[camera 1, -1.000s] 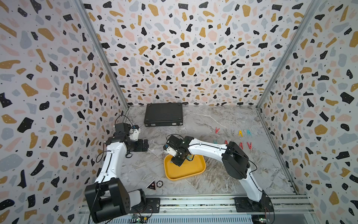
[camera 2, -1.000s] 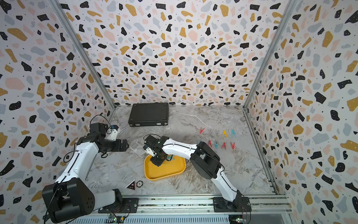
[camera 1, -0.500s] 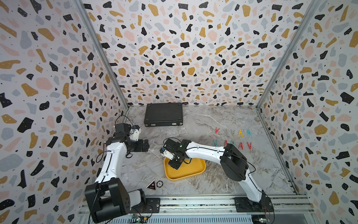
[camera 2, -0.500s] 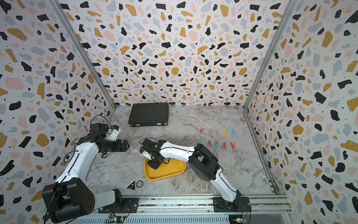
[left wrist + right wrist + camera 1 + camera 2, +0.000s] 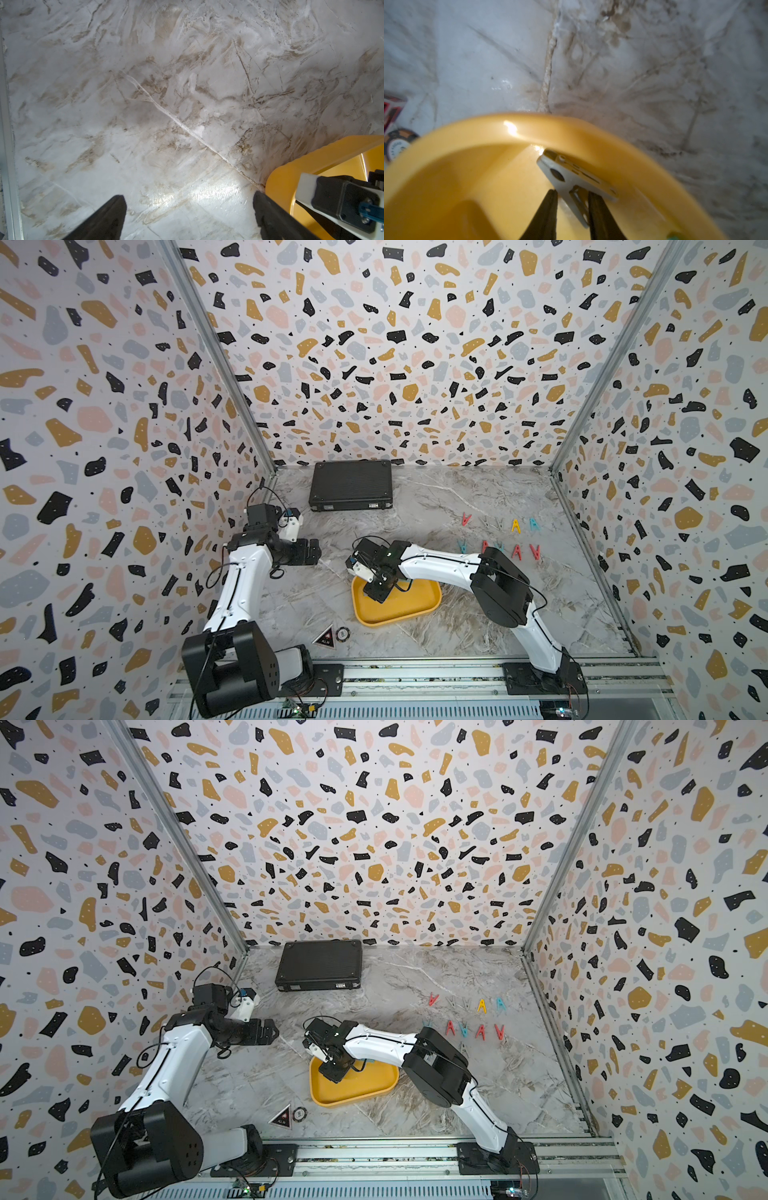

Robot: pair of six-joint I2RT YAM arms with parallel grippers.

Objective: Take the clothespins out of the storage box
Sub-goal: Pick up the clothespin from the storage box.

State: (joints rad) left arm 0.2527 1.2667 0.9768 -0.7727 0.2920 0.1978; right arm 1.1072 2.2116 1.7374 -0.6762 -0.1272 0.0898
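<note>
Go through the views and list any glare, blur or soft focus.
Right wrist view: a glare spot on the rim of the yellow plastic tray, the marble tabletop beyond it blurred, the pale grey plastic clothespin fairly sharp. Left wrist view: a bright sheen on the marble between the fingers of the left hand. Both top views: evenly lit, sharp, no glare.

my left arm (image 5: 245, 572) rises from its base, elbow bent, forearm abt level. left gripper (image 5: 187, 207) points steeply down, jaws spread wide. my right arm (image 5: 440, 566) stretches low across toward my left side, wrist bent down. right gripper (image 5: 572, 209) aims steeply down, fingers (image 5: 548, 216) close together w/ a narrow gap; can't tell if they're clamping.
</note>
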